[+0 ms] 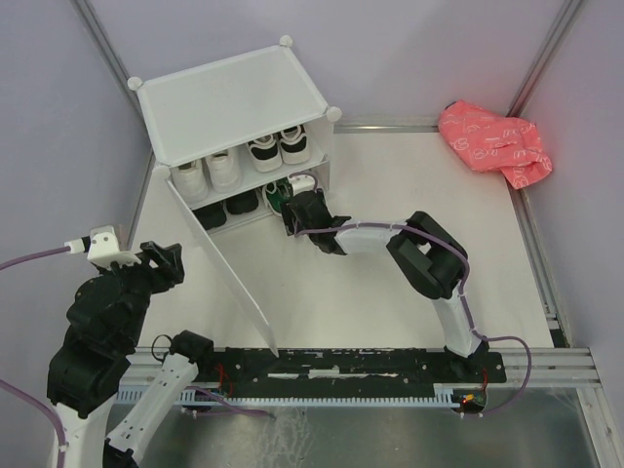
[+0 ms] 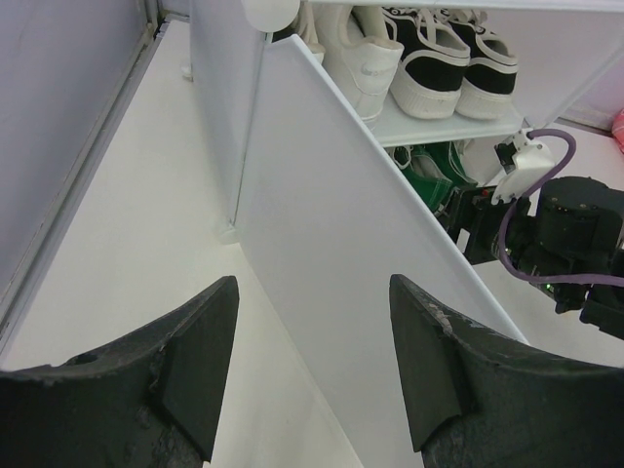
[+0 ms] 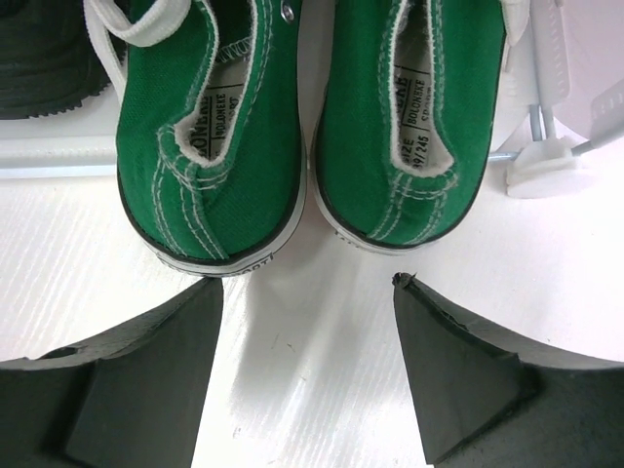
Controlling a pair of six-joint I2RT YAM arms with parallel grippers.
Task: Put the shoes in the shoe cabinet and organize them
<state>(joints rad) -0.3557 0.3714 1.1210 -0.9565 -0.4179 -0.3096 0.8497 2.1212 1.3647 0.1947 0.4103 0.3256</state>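
**Green pair sits low in the cabinet, both grippers open**

We look down on a white table (image 1: 390,185) boxed in by pale lilac walls (image 1: 49,117), with metal strips running up the corners. A crumpled pink bag (image 1: 492,141) lies alone in the far right corner, well apart from the action. The shoe cabinet (image 1: 234,97) stands at the far left, against the walls, and its door panel (image 1: 229,268) is swung wide out over the tabletop toward the arms.

On the top shelf are white sneakers (image 1: 207,171) on the left and black sneakers with white soles (image 1: 278,148) on the right. Below them, plain black shoes (image 1: 229,207) take the left side. The green canvas sneakers (image 3: 214,136) stand side by side at the lower right, heels facing out.

The right gripper (image 3: 307,292) sits just in front of those heels with its jaws spread and nothing between them. It is near the shoes but not touching them. The left gripper (image 2: 312,292) is raised on the left, also spread and empty, looking along the open door. A black rail (image 1: 370,363) crosses the near edge of the table.
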